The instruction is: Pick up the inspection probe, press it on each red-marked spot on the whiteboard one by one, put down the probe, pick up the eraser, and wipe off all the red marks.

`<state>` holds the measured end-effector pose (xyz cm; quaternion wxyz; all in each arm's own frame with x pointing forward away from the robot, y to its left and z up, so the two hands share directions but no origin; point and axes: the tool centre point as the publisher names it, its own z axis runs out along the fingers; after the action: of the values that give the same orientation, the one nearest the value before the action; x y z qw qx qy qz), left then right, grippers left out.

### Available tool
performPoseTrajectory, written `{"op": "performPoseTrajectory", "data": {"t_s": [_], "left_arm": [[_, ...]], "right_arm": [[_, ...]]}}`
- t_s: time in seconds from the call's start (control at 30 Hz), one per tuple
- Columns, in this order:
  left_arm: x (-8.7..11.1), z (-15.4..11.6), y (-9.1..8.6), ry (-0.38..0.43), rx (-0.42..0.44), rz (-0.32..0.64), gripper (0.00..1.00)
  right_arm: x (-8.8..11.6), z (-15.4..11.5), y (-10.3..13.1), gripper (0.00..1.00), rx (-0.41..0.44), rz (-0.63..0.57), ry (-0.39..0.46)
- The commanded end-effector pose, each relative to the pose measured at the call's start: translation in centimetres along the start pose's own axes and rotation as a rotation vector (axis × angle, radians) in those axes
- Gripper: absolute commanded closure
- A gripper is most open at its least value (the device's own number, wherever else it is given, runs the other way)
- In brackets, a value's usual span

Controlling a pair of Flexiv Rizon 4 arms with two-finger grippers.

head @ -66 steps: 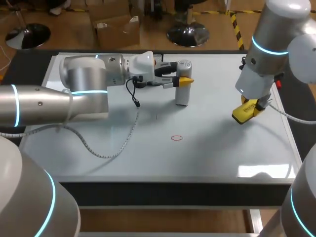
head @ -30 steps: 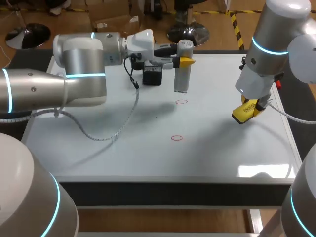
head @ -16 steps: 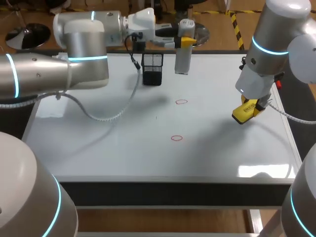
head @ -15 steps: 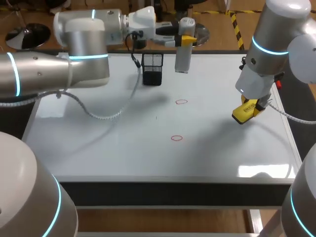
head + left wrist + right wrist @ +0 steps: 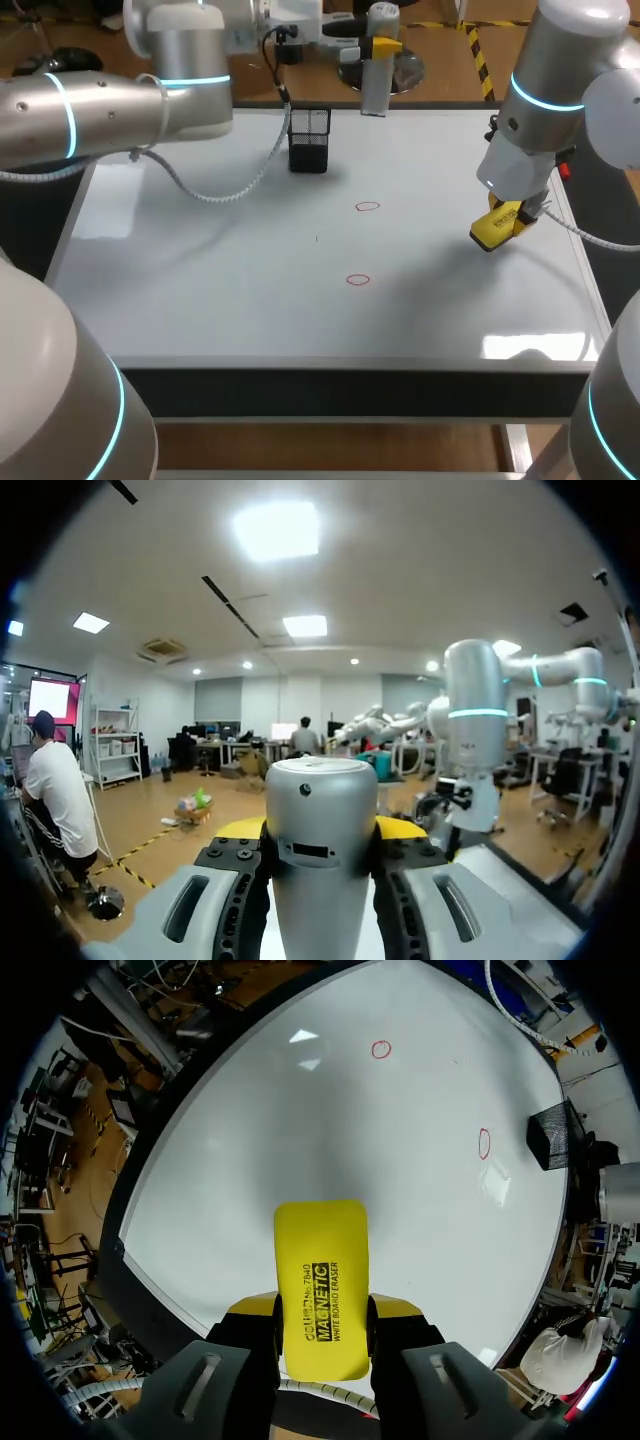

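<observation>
Left arm: the left gripper (image 5: 378, 47) is at the far edge of the whiteboard (image 5: 200, 280), right of the black mesh holder (image 5: 309, 140), and is clamped from both sides on the inspection probe (image 5: 376, 88). The probe's long axis is vertical, with its rounded cap up and its flat end pointing down toward the far border of the board. That end is clear of the surface. The left wrist view agrees: the grey probe (image 5: 320, 790) stands upright between the yellow tips of the left gripper (image 5: 322, 830). Right arm: the right gripper (image 5: 505, 215) is over the right part of the board and grips the yellow eraser (image 5: 493, 228) across its width. The eraser's long axis is about level, with its felt side facing down to the board. In the right wrist view the eraser (image 5: 320, 1260) projects beyond the right gripper (image 5: 322, 1312). Two red marks lie mid-board, the far mark (image 5: 368, 207) and the near mark (image 5: 357, 280), both well apart from either tool.
</observation>
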<state>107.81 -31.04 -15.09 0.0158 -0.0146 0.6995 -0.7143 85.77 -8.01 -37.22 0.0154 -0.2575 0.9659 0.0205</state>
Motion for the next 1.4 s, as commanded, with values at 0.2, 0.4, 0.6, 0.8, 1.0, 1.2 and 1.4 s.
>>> {"op": "performPoseTrajectory", "data": {"t_s": [0.2,0.4,0.6,0.8,1.0,1.2,1.4], "left_arm": [[-2.6,0.3,0.6,0.107,-0.007,-0.023,1.0],[-2.6,0.3,0.6,0.107,-0.007,-0.023,1.0],[-2.6,0.3,0.6,0.107,-0.007,-0.023,1.0],[-2.6,0.3,0.6,0.107,-0.007,-0.023,1.0],[-2.6,0.3,0.6,0.107,-0.007,-0.023,1.0],[-2.6,0.3,0.6,0.107,-0.007,-0.023,1.0],[-2.6,0.3,0.6,0.107,-0.007,-0.023,1.0]], "right_arm": [[0.0,0.0,0.0,1.0,0.003,-0.002,0.002],[0.0,0.0,0.0,1.0,0.003,-0.002,0.002],[0.0,0.0,0.0,1.0,0.003,-0.002,0.002],[0.0,0.0,0.0,1.0,0.003,-0.002,0.002],[-0.5,-0.1,0.1,1.0,0.007,-0.023,0.009],[-3.7,-0.7,1.8,1.0,0.045,-0.139,0.046],[-6.9,-0.8,5.0,1.0,0.071,-0.287,0.075]]}}
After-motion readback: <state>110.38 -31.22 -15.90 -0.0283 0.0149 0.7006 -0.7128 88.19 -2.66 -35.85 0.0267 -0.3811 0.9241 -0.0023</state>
